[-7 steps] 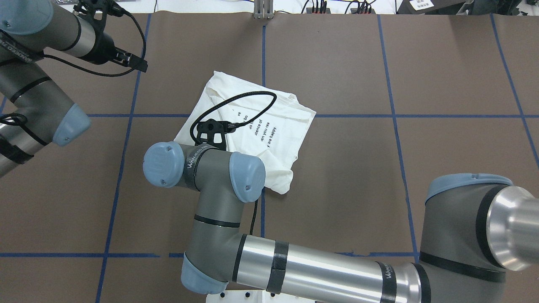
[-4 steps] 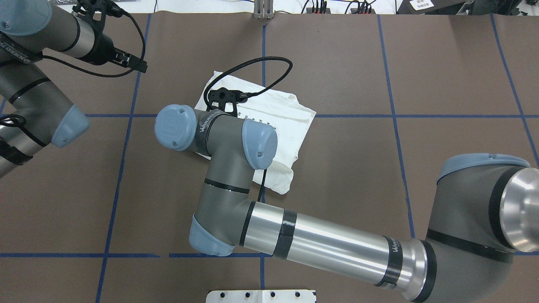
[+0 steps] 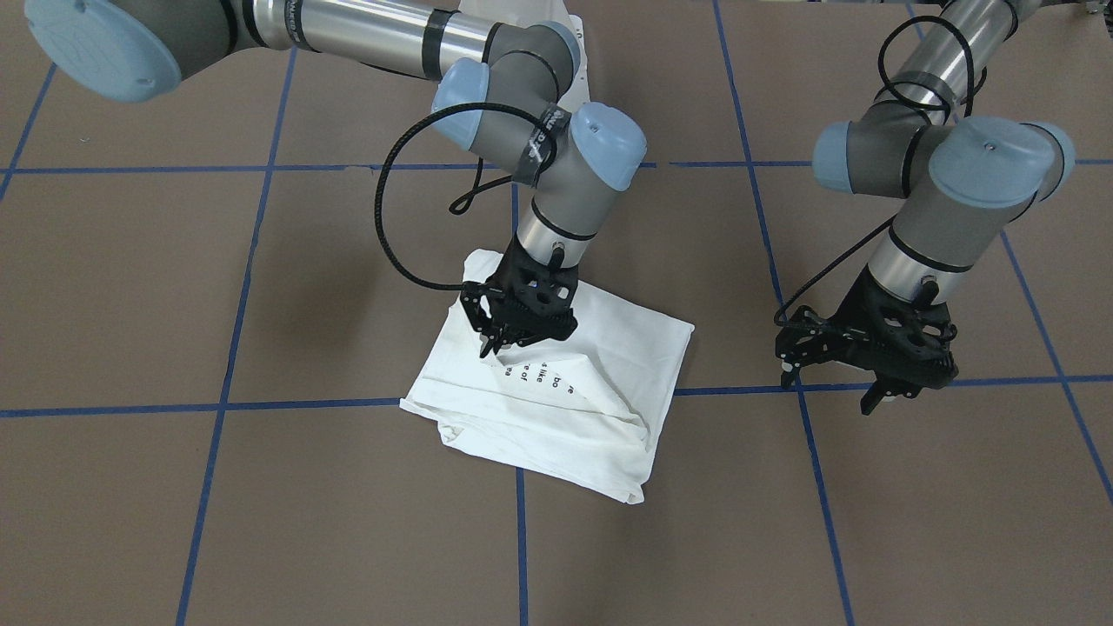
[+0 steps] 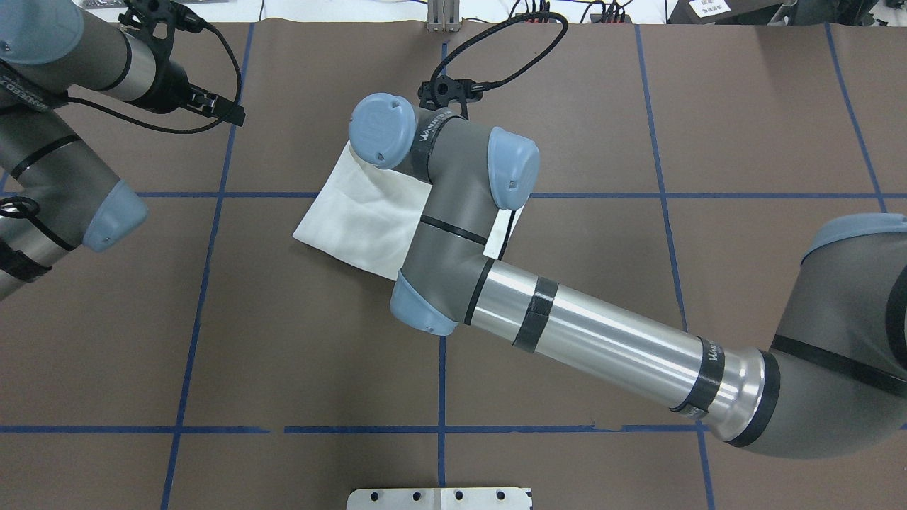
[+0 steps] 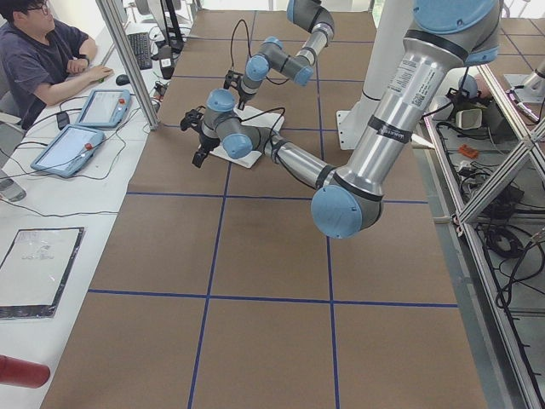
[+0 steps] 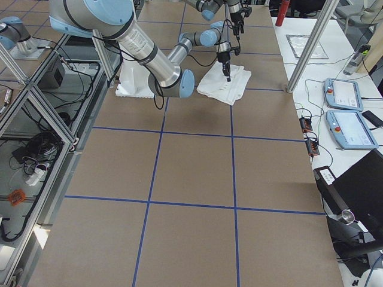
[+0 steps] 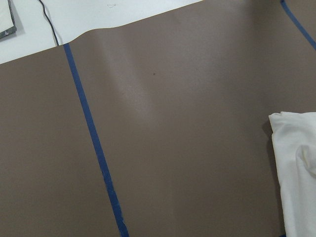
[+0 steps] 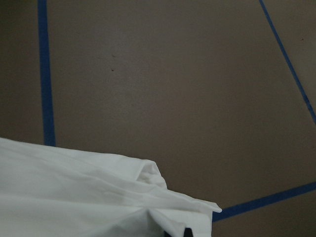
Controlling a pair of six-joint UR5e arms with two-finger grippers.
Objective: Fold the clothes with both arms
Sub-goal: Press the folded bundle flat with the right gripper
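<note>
The white shirt (image 3: 600, 409) lies part folded near the table's middle, with black printed text (image 3: 532, 376) showing under a raised flap. My right gripper (image 3: 493, 348) stands over the shirt's far part, shut on that flap's edge. In the overhead view the right wrist hides its gripper and most of the shirt (image 4: 354, 219). The right wrist view shows white cloth (image 8: 74, 187) at its lower edge. My left gripper (image 3: 828, 391) hovers open over bare table, well apart from the shirt, and also shows in the overhead view (image 4: 230, 112). The shirt's corner (image 7: 298, 163) shows in the left wrist view.
Blue tape lines (image 4: 443, 428) divide the brown table cover into squares. The white pedestal base (image 4: 439, 498) sits at the near edge. A person (image 5: 43, 51) sits at a side desk with tablets (image 5: 72, 149) beyond the far edge.
My right arm has swept from the shirt's near edge toward the far side, carrying cloth over, so the printed text no longer shows from overhead. The left arm has barely moved.
</note>
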